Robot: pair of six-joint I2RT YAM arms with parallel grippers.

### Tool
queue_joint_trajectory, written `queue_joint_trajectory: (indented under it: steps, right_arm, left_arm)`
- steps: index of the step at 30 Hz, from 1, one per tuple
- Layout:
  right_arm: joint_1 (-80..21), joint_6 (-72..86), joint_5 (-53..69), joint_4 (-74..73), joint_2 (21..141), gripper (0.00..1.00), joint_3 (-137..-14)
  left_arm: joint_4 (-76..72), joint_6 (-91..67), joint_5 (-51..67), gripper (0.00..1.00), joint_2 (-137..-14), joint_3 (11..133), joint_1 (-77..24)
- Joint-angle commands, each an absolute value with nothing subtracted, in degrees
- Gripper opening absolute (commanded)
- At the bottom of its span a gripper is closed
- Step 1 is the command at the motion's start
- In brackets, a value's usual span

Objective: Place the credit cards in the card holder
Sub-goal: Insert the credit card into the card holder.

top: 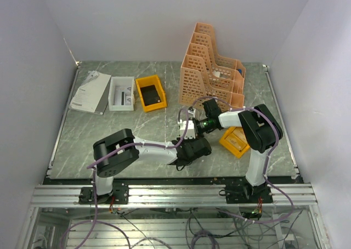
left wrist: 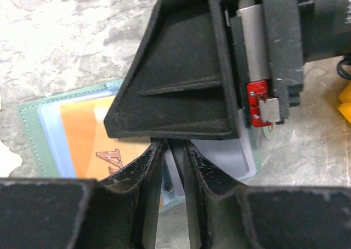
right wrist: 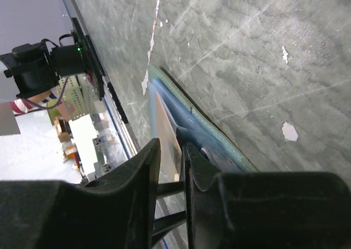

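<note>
**Though the card holder [left wrist: 30, 129] lies open, neither grip on it can be read**

Where the two arms meet, near the front edge of the marbled table [top: 109, 134], the card holder lies flat, grey-green outside and bluish within. It looks soft and light, likely to slide or fold under a push, so one flap wants pinning while the other side is worked. An orange credit card [left wrist: 82, 136] lies in it. It is probably stiff, thin and slick, and best pinched by a short edge.

The left gripper [left wrist: 171, 146] has its jaws drawn narrow over the holder's near edge. The right gripper [right wrist: 171, 149] straddles the card's edge just as narrowly. Whether either truly pinches, I cannot tell.

From the left wrist, the right gripper covers the holder's middle. How deep the card sits is hidden, and a pale grey card shows in the holder's other side.
</note>
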State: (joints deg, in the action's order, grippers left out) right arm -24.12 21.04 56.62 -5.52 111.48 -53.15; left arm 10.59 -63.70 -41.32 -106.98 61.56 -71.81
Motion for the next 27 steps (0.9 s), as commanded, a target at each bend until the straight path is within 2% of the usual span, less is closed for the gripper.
queue_joint_trajectory:
  steps: [1,14,27]
  right_arm:
    - [-24.34,19.6,53.22,-6.33,113.11,0.24,-53.16]
    - [-23.74,18.45,53.53,-6.63,111.16,0.32,-53.43]
    - [-23.47,15.13,51.27,-7.65,106.11,0.36,-53.36]
  left_arm:
    - [17.42,-67.19,-46.22,0.34,-108.7,62.16,-71.81]
    - [17.4,-65.91,-47.78,0.4,-104.33,60.61,-71.88]
    - [6.41,-51.65,-42.46,0.4,-88.56,49.99,-73.13]
